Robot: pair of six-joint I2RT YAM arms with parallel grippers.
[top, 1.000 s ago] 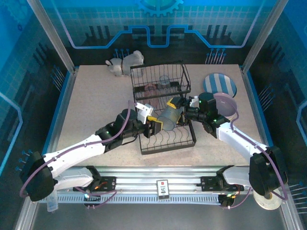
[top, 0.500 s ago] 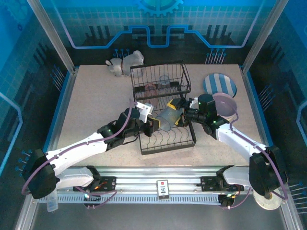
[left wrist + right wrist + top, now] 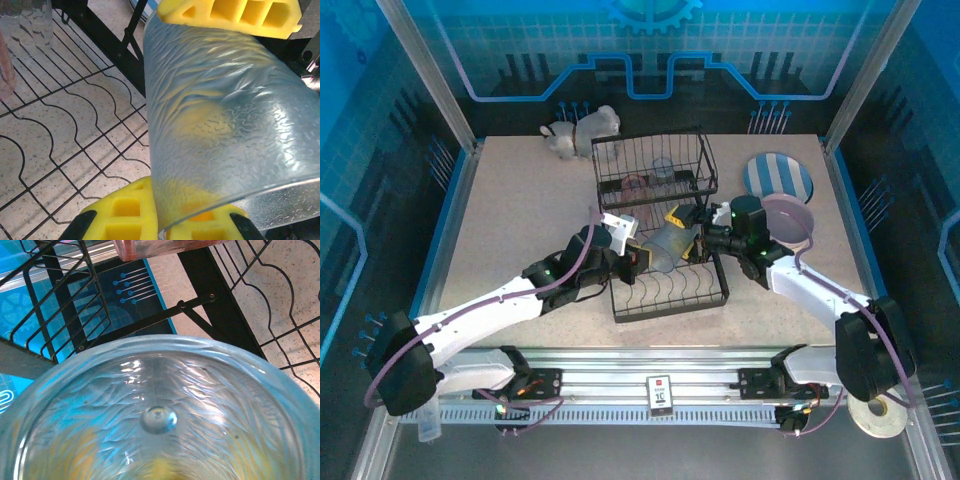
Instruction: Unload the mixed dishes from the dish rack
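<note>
A translucent blue-grey tumbler (image 3: pixel 670 243) lies tilted on its side above the lower tier of the black wire dish rack (image 3: pixel 670 314), held from both ends. My left gripper (image 3: pixel 638 258) is shut on the wall of its rim. In the left wrist view its yellow fingertips (image 3: pixel 125 215) pinch the edge of the tumbler (image 3: pixel 225 115). My right gripper (image 3: pixel 688 235) is closed round the tumbler's body from the other side. The base of the tumbler (image 3: pixel 160 415) faces the right wrist camera. A pink tumbler (image 3: pixel 635 185) and a clear tumbler (image 3: pixel 663 168) stand in the upper tier.
A blue-and-white striped plate (image 3: pixel 778 178) lies on the table at the back right, with a lavender bowl (image 3: pixel 788 222) just in front of it. A white animal figurine (image 3: pixel 582 130) stands behind the rack at the back left. The rack's curved slots (image 3: pixel 60 140) lie under the tumbler.
My left gripper has shut on the tumbler's rim. The tumbler and my right gripper have shifted slightly toward the back.
</note>
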